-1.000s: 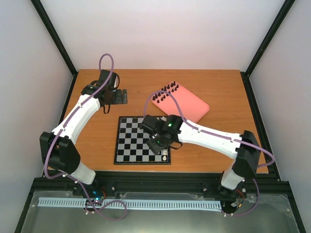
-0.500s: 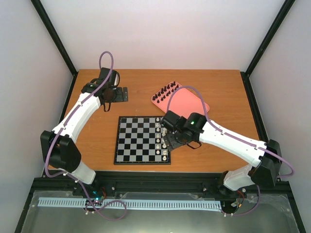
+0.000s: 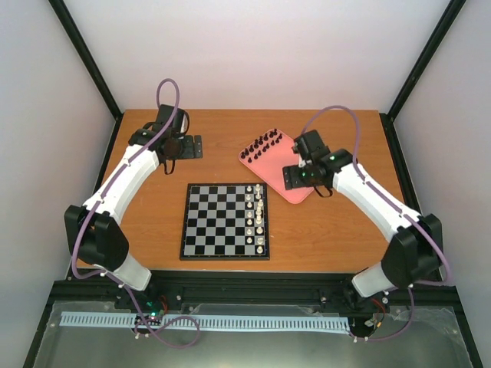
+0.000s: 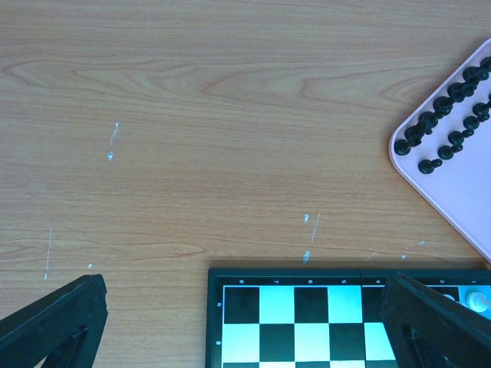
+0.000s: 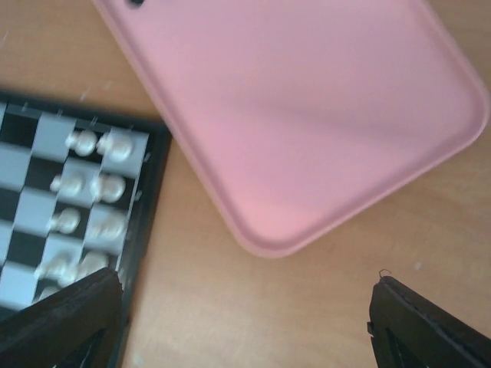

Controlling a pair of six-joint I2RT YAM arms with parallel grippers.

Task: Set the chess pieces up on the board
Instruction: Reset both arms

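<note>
Evidently white pieces [image 3: 259, 218] fill the board's [image 3: 215, 222] right columns; black pieces [image 3: 265, 143] wait on the pink tray [image 3: 272, 165]. Right claw [image 3: 298, 178] hovers there, open, empty, and has left the board. Left claw [image 3: 188, 148] gapes, idle.

The table [image 4: 192, 92] is wood-grained, warm brown and matt, with a few pale scuffs. The chessboard [image 4: 291, 307] has smooth checks, the pale ones silvery with a slight sheen. The pink tray [image 5: 307, 115] looks like smooth satin plastic. The cream-white chess pieces [image 5: 107, 186] look smooth, and the black chess pieces [image 4: 442, 105] look faintly glossy.
</note>
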